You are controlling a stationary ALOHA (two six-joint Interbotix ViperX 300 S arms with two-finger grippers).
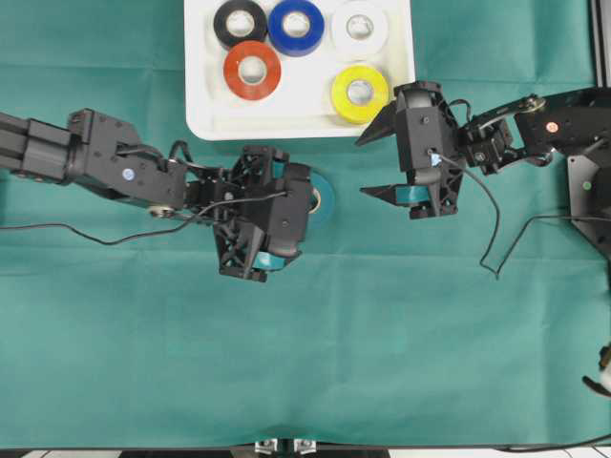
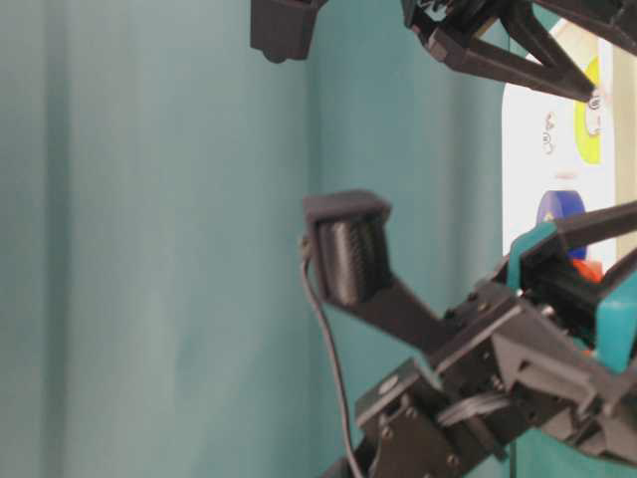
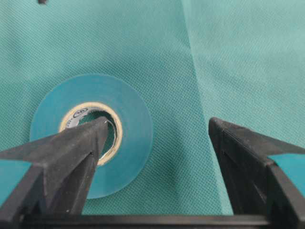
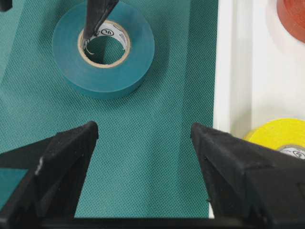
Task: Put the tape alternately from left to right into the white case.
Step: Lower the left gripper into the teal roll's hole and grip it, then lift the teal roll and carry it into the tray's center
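Observation:
The white case (image 1: 200, 95) (image 4: 224, 71) sits at the top middle and holds the black (image 1: 240, 23), blue (image 1: 296, 26), white (image 1: 359, 29), orange-red (image 1: 252, 70) and yellow (image 1: 360, 93) (image 4: 281, 133) tape rolls. The teal tape roll (image 1: 325, 196) (image 3: 133, 119) (image 4: 138, 52) lies flat on the cloth below the case. My left gripper (image 1: 298, 221) (image 3: 157, 125) is open over it, with one fingertip (image 3: 97, 131) down in the roll's core and the other out on the cloth. My right gripper (image 1: 361, 167) (image 4: 144, 129) is open and empty, beside the case's lower right corner.
A green cloth (image 1: 382, 334) covers the table, with a crease running across it. A black cable (image 1: 496, 229) loops down from the right arm, and another (image 1: 95, 234) trails from the left arm. The table's front edge (image 1: 286, 447) runs along the bottom.

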